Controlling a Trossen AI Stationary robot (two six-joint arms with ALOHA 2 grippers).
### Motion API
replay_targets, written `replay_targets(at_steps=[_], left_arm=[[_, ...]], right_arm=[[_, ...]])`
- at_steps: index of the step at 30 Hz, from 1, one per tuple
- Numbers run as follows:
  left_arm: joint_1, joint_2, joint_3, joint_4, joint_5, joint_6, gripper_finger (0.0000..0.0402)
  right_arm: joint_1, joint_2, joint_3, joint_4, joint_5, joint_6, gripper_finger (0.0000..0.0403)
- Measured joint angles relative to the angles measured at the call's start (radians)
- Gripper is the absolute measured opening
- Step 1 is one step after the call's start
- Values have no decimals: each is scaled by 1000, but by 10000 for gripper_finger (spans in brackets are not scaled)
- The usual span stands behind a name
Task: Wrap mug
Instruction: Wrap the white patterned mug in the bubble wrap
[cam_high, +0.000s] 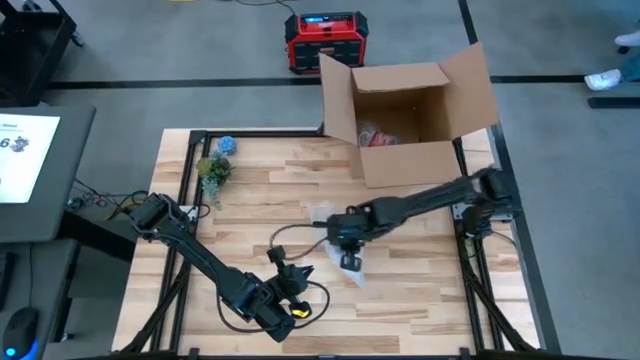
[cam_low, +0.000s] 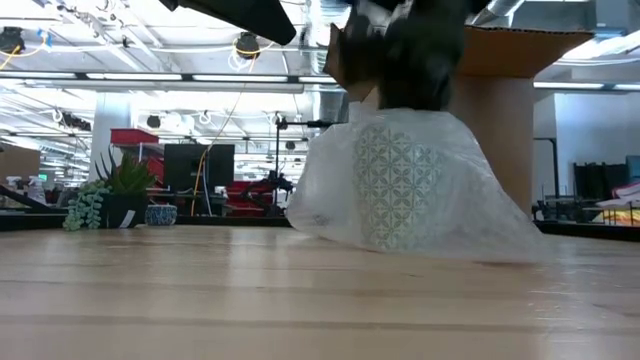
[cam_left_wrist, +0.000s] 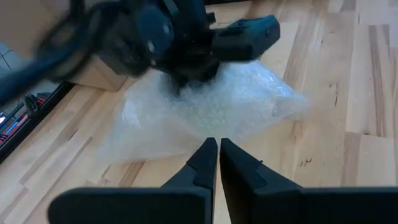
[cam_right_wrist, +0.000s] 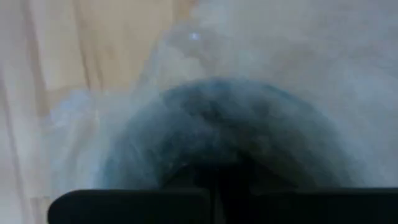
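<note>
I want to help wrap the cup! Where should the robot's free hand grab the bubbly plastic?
Probably the loose flap of the bubble wrap lying flat on the table, on the side facing the left gripper. The right gripper presses down on the middle from above, so that part is taken. Coming in low and level from the left gripper's side looks safest.

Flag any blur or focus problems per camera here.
Right wrist view: soft all over, pressed against the bubble wrap with a dark rounded shape showing through. Left wrist view: the right gripper is smeared, its own fingers sharp. Low view: the arm at the top is blurred, wrap clear. High view: crisp.
</note>
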Motion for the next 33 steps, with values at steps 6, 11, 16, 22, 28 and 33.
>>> replay_targets(at_steps=[6, 11, 16, 22, 28, 33], left_arm=[[0, 0, 0, 0, 2, 0, 0], [0, 0, 0, -1, 2, 4, 0], [0, 0, 0, -1, 2, 3, 0], [0, 0, 0, -1, 1, 2, 0], [3, 0, 0, -13, 0, -1, 0], [14, 2, -1, -56, 0, -41, 0]], right_arm=[[-27, 78, 8, -32, -25, -36, 0], [-10, 4, 54, -83, -23, -36, 0], [24, -151, 99, -86, -8, 16, 0], [61, -201, 94, -192, 32, 119, 0], [71, -84, 97, -257, 71, 132, 0], [48, 21, 106, -191, 62, 102, 0]])
